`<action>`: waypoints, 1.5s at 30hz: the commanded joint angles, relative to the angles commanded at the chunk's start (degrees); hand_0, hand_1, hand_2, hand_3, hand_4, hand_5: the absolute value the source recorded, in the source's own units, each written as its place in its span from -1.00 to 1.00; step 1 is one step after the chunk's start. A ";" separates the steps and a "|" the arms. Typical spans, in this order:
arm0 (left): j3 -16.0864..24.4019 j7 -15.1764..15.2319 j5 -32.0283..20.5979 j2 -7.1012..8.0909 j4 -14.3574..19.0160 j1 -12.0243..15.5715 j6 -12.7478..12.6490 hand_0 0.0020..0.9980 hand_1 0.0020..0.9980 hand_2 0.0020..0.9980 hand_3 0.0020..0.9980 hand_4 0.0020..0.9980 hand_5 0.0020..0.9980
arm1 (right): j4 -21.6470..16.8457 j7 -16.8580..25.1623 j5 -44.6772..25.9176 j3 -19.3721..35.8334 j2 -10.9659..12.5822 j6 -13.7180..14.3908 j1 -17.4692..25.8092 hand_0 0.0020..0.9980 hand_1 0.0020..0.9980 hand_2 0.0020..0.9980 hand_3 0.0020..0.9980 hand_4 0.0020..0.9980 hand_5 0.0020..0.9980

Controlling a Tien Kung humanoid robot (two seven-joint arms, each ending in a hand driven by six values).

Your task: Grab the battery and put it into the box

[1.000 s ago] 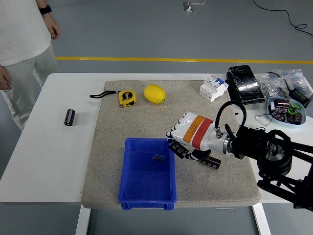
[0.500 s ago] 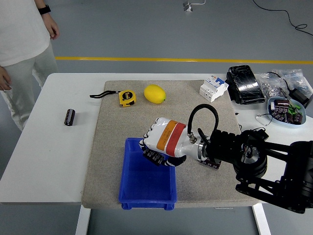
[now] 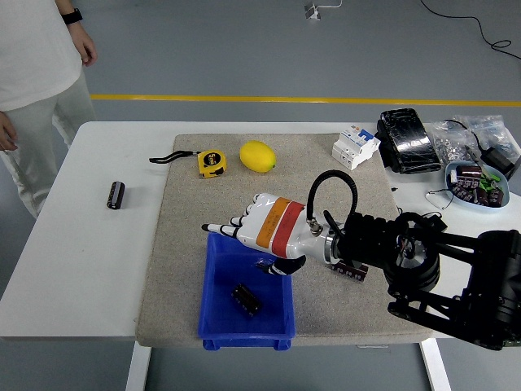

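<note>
- The right hand point(image 3: 259, 230), white with an orange and a red band, hovers over the far part of the blue box point(image 3: 213, 319), its fingers spread and holding nothing.
- A dark battery point(image 3: 245, 298) lies on the floor of the blue box, toward its near right, clear of the hand.
- A second dark battery point(image 3: 116, 195) lies on the bare white table point(image 3: 81, 269) at the left, well apart from the box.
- The box sits on a grey mat point(image 3: 358, 301) at the mat's near edge.
- On the far part of the mat are a yellow tape measure point(image 3: 212, 163) with a black strap, and just to its right a lemon point(image 3: 257, 156).
- At the far right stand a white breaker block point(image 3: 355, 146), a black wrapped pack point(image 3: 409, 140), clear bags of small parts point(image 3: 454, 140) and a light blue bowl point(image 3: 482, 198) holding dark pieces.
- A person in white point(image 3: 37, 65) stands at the far left corner, hands hanging away from the table.
</note>
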State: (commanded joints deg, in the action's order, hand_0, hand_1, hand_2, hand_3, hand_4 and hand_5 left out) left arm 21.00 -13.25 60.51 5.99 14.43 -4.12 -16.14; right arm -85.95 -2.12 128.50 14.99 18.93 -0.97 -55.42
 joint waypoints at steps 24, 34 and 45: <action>-0.50 0.09 -1.13 -0.32 -0.13 0.15 -0.12 0.36 0.26 0.36 0.25 0.25 0.40 | -4.06 5.72 1.50 1.22 18.78 5.46 5.44 0.04 0.27 0.58 0.77 1.00 -0.58; -0.15 -0.32 -0.32 -0.38 -0.04 0.20 0.51 0.36 0.26 0.36 0.25 0.25 0.40 | 4.32 8.73 1.50 -5.69 17.80 14.17 2.76 0.12 0.33 0.60 0.75 0.98 -0.58; -0.28 -0.19 -0.39 -0.28 0.02 -0.09 0.79 0.36 0.26 0.36 0.25 0.25 0.40 | 11.87 10.02 1.50 -12.41 15.17 15.22 -0.87 0.15 0.33 0.58 0.74 0.98 -0.58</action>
State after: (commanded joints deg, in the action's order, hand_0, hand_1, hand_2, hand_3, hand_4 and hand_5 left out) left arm 20.72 -13.44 60.12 5.71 14.45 -4.21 -15.35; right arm -74.08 7.90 130.00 2.57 34.10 14.25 -56.29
